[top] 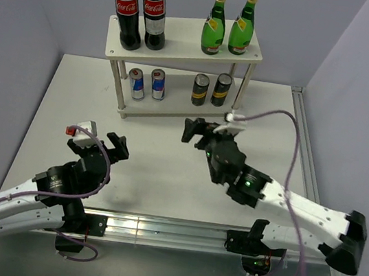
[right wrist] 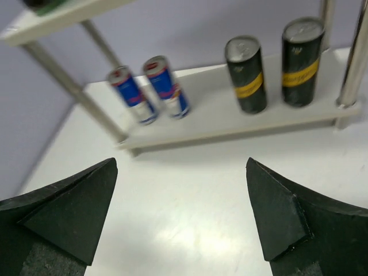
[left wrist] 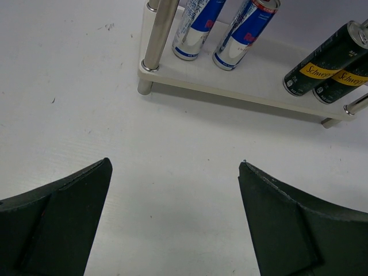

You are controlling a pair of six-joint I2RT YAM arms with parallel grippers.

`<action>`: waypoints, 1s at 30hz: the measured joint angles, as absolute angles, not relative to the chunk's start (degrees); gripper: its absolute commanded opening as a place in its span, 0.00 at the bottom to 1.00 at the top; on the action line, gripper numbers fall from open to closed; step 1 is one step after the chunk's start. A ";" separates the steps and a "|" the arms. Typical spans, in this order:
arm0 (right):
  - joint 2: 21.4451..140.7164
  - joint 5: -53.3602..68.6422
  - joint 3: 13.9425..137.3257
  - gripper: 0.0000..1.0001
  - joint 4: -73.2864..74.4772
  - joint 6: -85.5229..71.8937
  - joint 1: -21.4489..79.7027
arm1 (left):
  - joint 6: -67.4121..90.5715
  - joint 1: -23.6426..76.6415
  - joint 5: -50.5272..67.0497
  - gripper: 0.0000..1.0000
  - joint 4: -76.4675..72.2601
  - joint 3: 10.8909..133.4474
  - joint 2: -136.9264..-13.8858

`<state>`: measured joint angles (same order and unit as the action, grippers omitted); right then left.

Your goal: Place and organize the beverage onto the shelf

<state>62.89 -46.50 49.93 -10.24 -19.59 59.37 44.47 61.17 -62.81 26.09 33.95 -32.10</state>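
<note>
The white two-tier shelf (top: 184, 48) stands at the back of the table. Two green bottles (top: 215, 26) stand on the right of its top board. On the lower board stand two blue-and-silver cans (top: 147, 84) at the left and two dark gold-banded cans (top: 210, 89) at the right. The cans also show in the left wrist view (left wrist: 224, 26) and the right wrist view (right wrist: 149, 89). My left gripper (top: 108, 146) is open and empty over the table, in front of the shelf's left end. My right gripper (top: 202, 132) is open and empty, just in front of the lower board.
Two tall cola bottles (top: 140, 8) with red labels stand on the left of the shelf's top board. Purple-grey walls close the back and sides. A metal rail (top: 156, 231) runs along the near table edge between the arm bases.
</note>
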 measured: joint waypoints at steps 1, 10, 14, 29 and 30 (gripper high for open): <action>58.70 -48.03 49.28 1.00 -6.68 -22.26 62.83 | 44.58 61.19 -62.78 0.99 26.28 33.98 -32.14; 43.40 -63.16 47.88 1.00 23.94 -39.05 82.52 | 40.51 61.80 -55.77 0.97 28.64 44.80 -35.79; 42.06 -68.34 47.88 1.00 33.80 -44.56 84.95 | 34.94 61.98 -51.68 0.98 26.63 52.80 -36.32; 32.58 -76.58 48.27 1.00 10.96 -13.89 85.36 | 15.94 61.98 -47.40 0.99 15.03 64.23 -42.09; 32.45 -76.66 48.38 1.00 9.91 -12.53 85.36 | 15.57 61.98 -47.40 0.99 14.70 64.23 -42.28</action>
